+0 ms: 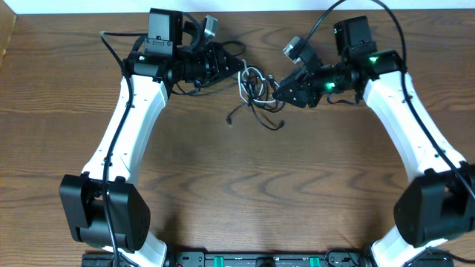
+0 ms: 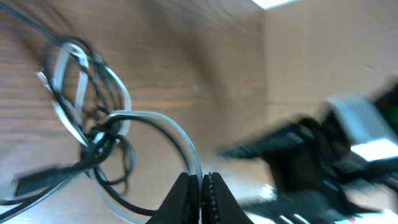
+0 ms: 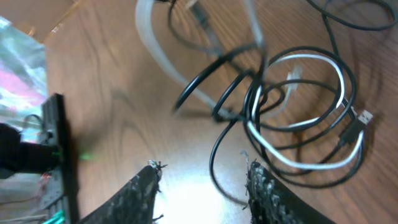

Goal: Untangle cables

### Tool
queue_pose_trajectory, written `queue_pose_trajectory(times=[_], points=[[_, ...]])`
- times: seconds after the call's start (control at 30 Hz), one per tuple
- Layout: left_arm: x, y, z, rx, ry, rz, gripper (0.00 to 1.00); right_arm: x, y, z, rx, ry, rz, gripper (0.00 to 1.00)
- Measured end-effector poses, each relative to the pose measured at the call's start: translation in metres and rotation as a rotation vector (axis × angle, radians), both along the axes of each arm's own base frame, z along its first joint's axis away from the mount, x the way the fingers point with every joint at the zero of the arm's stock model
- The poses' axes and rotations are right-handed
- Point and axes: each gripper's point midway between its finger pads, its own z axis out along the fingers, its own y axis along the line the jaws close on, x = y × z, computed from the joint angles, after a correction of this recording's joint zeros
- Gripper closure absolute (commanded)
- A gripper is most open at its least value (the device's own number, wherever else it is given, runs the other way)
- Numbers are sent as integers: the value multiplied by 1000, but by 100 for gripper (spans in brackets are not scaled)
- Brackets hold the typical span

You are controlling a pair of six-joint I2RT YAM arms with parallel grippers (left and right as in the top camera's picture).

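Observation:
The cables [image 1: 257, 98] hang in a tangle above the wooden table between the two grippers: thin black cords looped through a white one. In the left wrist view my left gripper [image 2: 200, 178] is shut on the white cable [image 2: 180, 134], which arcs back into the knot [image 2: 90, 127]. My right gripper [image 3: 202, 171] is open well above the table at the tangle's edge. A black cord [image 3: 216, 163] runs between its fingers, close to the right fingertip [image 3: 255, 177]. The white loop [image 3: 298, 163] and a USB plug [image 3: 357, 121] lie beyond. In the overhead view the left gripper [image 1: 240, 72] and right gripper [image 1: 280, 89] flank the tangle.
Thicker black cords [image 1: 111, 46] run from the arm bases along the arms. The right arm [image 2: 311, 165] shows blurred in the left wrist view. Bare wood [image 1: 252, 185] stretches toward the front edge.

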Motion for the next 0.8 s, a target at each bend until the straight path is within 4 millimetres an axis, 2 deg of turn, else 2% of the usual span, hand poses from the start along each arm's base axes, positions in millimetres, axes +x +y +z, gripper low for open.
queue_pose_trajectory(times=[0.13,0.27,0.43,0.53,0.67,0.8], points=[[-10,-9,10,-84,40,-49,93,10,0,-16,-18,0,-6,46],[-18,-14,18,-139,68,-85,92,18,1,-27,-26,-5,-6,45],[-21,-16,22,-170,90,-99,93,28,3,-43,-26,2,-9,44],[-22,-17,23,-177,103,-97,92,33,6,-54,-20,11,-6,41],[-23,-17,24,-184,108,-100,92,35,16,-71,5,26,26,39],[-23,-18,24,-188,111,-102,92,29,31,-79,59,30,97,39]])
